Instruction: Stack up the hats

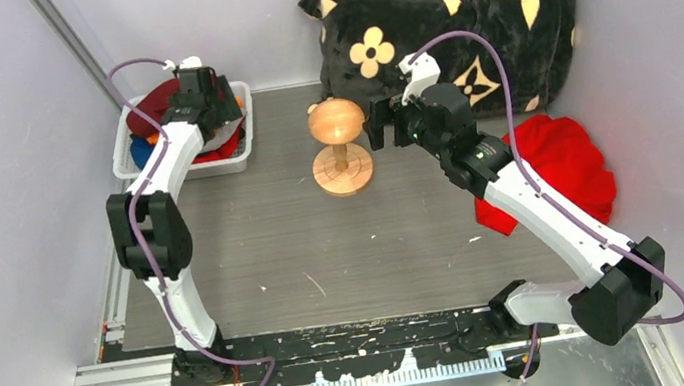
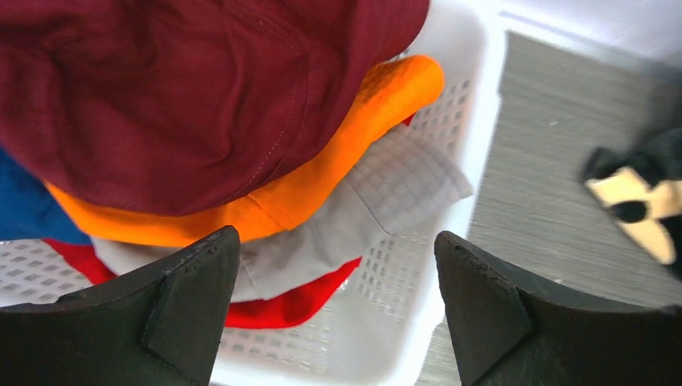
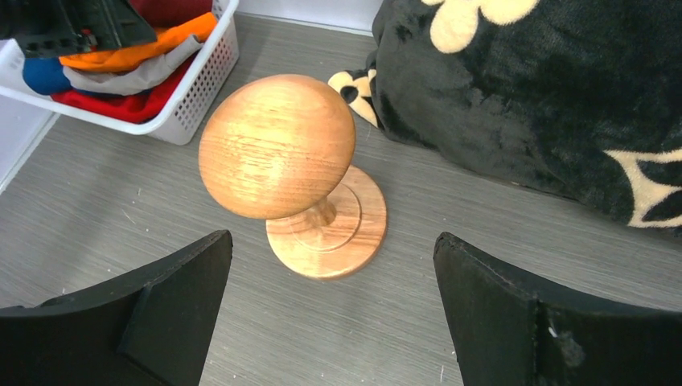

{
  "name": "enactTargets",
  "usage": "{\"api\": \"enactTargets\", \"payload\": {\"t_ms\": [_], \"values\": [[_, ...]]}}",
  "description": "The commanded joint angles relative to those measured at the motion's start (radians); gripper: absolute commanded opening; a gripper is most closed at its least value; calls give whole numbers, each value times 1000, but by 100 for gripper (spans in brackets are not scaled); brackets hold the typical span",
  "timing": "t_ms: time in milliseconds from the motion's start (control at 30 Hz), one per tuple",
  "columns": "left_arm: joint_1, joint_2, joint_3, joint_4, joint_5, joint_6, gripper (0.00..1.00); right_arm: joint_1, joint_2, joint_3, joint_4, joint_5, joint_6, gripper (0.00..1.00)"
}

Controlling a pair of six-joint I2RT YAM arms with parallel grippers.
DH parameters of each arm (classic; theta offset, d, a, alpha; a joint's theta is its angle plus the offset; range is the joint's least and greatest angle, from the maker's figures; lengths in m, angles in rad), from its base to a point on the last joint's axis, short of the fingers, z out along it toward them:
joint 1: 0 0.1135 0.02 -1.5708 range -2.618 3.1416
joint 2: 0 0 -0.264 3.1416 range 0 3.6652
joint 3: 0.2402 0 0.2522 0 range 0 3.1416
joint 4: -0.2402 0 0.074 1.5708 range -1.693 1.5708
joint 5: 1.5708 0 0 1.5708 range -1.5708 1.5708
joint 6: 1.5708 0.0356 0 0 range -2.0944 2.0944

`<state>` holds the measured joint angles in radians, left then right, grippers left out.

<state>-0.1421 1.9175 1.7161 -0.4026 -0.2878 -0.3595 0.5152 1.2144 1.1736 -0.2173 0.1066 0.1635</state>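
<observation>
Several hats lie piled in a white basket (image 1: 244,144) at the back left. In the left wrist view a maroon hat (image 2: 201,88) is on top, over an orange hat (image 2: 322,177), a pale grey hat (image 2: 394,189), a red hat (image 2: 281,305) and a blue hat (image 2: 24,209). The black hat is hidden. My left gripper (image 2: 334,237) hangs open and empty just above the pile, near the basket's right wall (image 2: 482,96); it also shows in the top view (image 1: 209,99). My right gripper (image 3: 332,237) is open and empty, just right of a bare wooden hat stand (image 3: 277,145).
The wooden stand (image 1: 337,123) is at the table's back centre. A black pillow with cream flowers (image 1: 454,16) leans on the back wall. A bright red cloth bundle (image 1: 566,161) lies at the right, beside my right arm. Walls close in on both sides.
</observation>
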Motion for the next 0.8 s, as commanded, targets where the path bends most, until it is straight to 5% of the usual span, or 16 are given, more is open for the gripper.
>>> {"api": "enactTargets", "payload": {"t_ms": [0, 267, 500, 767], "values": [[14, 49, 70, 63, -30, 76, 90, -7, 9, 26, 29, 18, -31, 100], [33, 122, 121, 123, -35, 140, 89, -17, 17, 21, 27, 12, -25, 100], [21, -6, -19, 237, 26, 139, 88, -20, 28, 14, 30, 4, -13, 100], [19, -52, 4, 196, 63, 158, 88, -21, 49, 27, 34, -4, -10, 100]]}}
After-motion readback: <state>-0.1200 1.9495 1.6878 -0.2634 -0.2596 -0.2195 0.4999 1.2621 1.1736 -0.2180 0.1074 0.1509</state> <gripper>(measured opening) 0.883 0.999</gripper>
